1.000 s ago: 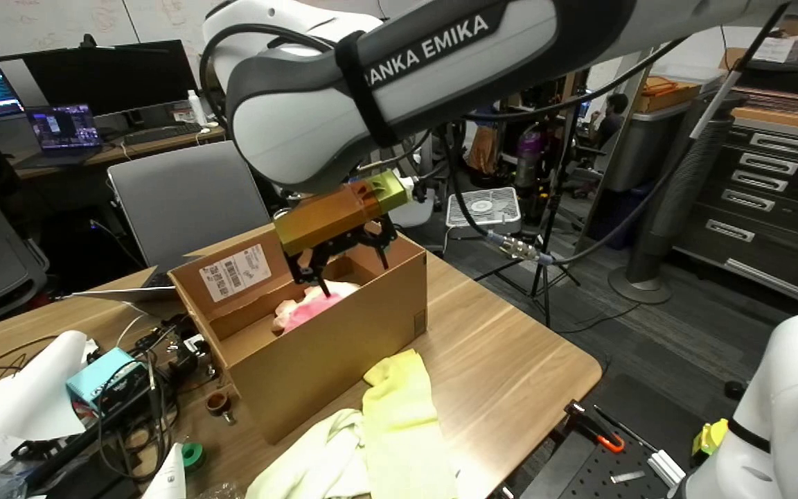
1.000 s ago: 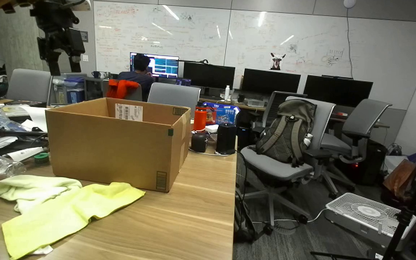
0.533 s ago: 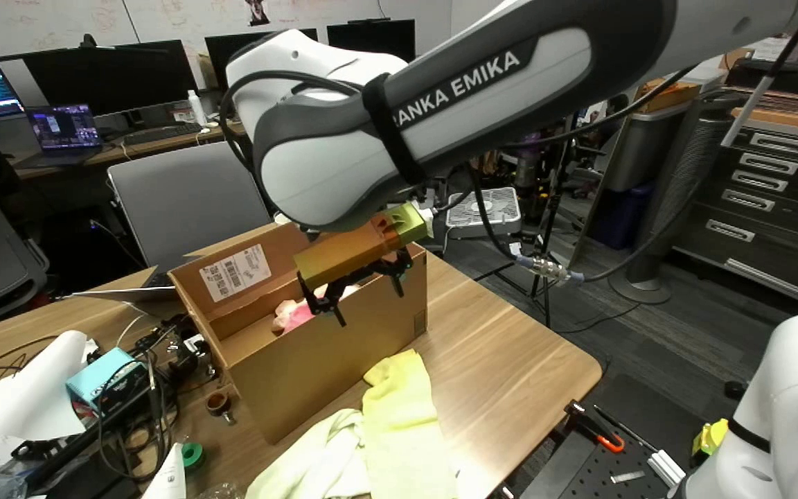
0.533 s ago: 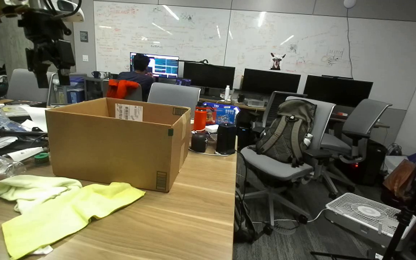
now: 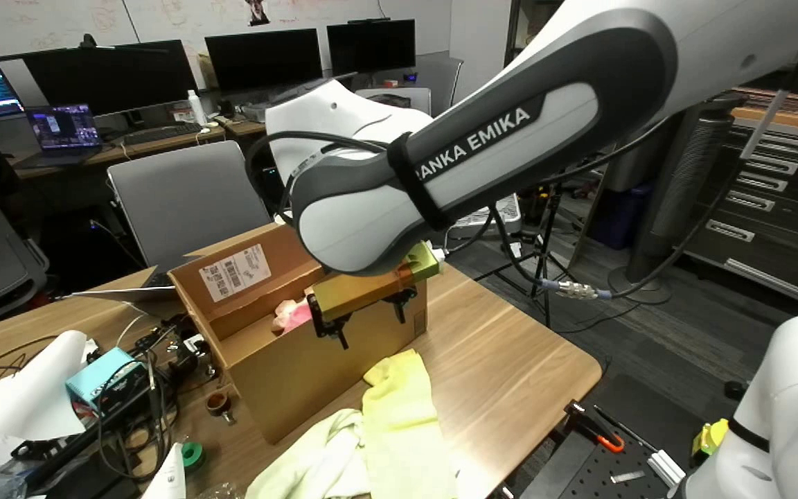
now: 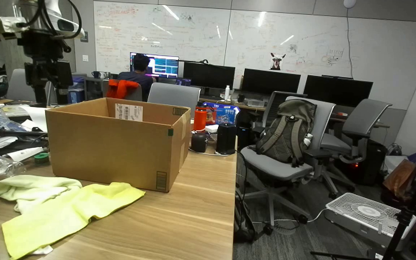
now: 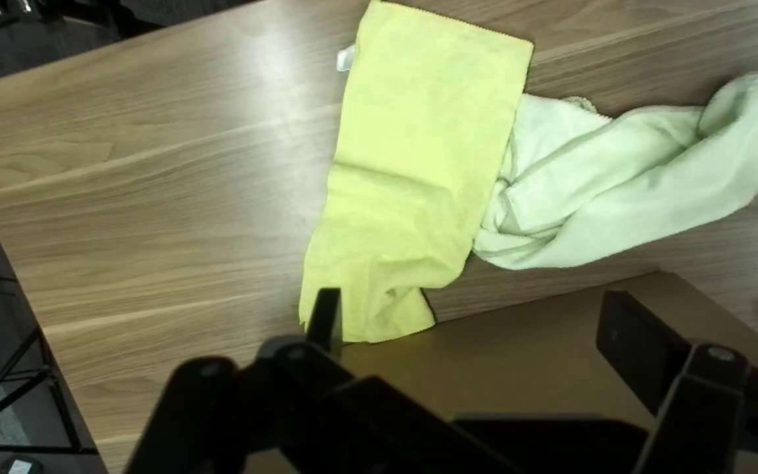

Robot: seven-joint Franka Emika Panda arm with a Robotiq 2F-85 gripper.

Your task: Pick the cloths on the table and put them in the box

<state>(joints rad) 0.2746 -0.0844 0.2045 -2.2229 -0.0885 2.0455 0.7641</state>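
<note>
Gray office chairs (image 6: 173,94) stand before a scribbled whiteboard (image 6: 251,39), on dark flooring (image 6: 291,242), probably carpet.

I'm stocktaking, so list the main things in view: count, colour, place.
Table: 1, brown, foreground
Box: 1, brown, on table
Bundle: 1, pink, inside box
Yellow cloth: 1, yellow, on table
Green cloth: 1, pale green, on table
Clutter: uncounted, mixed, beside box
Orange bottle: 1, orange, beyond box
Chairs: several, grey, beyond table
Backpack: 1, grey, on chair
Fan: 1, white, on floor
Whiteboard: 1, white, background
Monitors: 4, mostly black, before whiteboard
Person: 1, dark top, at monitor
Arm: 1, mostly white, above table
Gripper: 1, black, above table, open
</note>
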